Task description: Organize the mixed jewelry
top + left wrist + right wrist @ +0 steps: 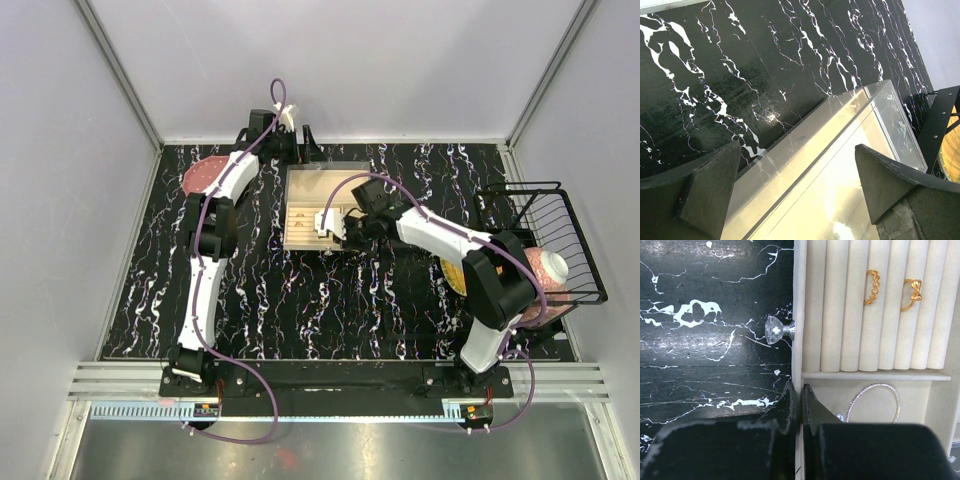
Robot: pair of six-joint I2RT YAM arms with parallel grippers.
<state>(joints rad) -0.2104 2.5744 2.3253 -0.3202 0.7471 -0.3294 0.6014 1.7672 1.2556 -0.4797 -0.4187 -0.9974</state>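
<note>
Landmark: the beige tray [294,185] on the black, white-veined desk [250,300]; I give every place from it.
Left hand [796,150]: spread wide at the tray's far edge and gripping nothing; the clear lid [840,135] lies under the gap.
Right hand [799,388]: pinched fully closed, tips over the tray's side wall, with nothing I can see between them.
Jewelry: two gold rings [871,286] stand in the slots between the tray's padded rolls. A silver hoop [874,401] lies in the open compartment next to the rolls.
Right wrist best: the jewelry, and a crystal knob [775,330] on the outside of the tray wall. From overhead the rings and the knob show only very small.
Left wrist only: the lid's glossy, see-through sheet, full of reflections.
Overhead only: both arms meet at the tray; a black wire basket [560,215] sits well off to its right.
Textures: the rolls look soft and matte. One ring is twisted, the other bow-shaped. The hoop is thin and finely beaded.
</note>
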